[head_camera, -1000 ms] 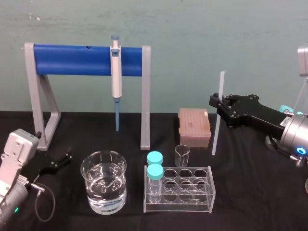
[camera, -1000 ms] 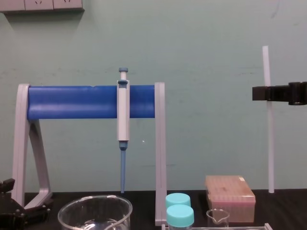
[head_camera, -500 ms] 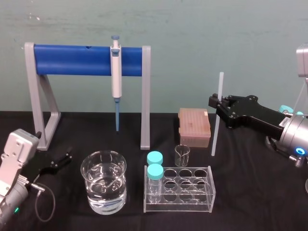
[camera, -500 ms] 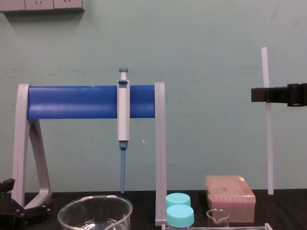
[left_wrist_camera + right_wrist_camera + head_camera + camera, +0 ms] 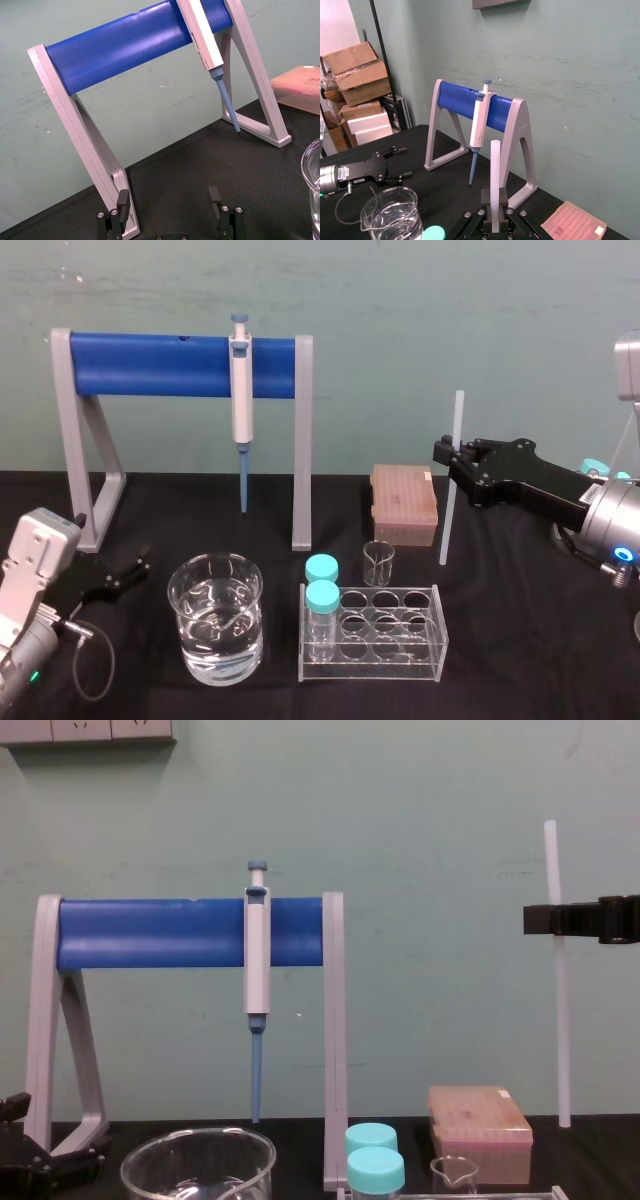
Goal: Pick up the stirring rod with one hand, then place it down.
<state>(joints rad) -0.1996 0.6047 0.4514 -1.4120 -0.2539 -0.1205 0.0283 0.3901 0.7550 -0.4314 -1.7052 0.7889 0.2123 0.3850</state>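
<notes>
The stirring rod (image 5: 458, 420) is a thin white translucent rod held nearly upright above the right side of the black table, its lower end hanging just above the cloth to the right of the pink box. My right gripper (image 5: 447, 454) is shut on the rod's upper-middle. From the chest the stirring rod (image 5: 562, 1040) hangs straight down through the right gripper (image 5: 545, 918). The right wrist view shows the stirring rod (image 5: 494, 170) clamped between the black fingers (image 5: 503, 200). My left gripper (image 5: 125, 575) rests open on the table at the near left, also seen as the left gripper (image 5: 167, 197) in its wrist view.
A white-and-blue pipette (image 5: 241, 380) hangs on a blue-and-grey stand (image 5: 150, 365) at the back left. A water beaker (image 5: 215, 618), a clear rack (image 5: 372, 635) with two teal-capped vials, a small beaker (image 5: 378, 562) and a pink tip box (image 5: 404, 502) stand mid-table.
My right gripper has sunk very slightly and shifted a touch left with the rod still in it. The left arm has stayed put.
</notes>
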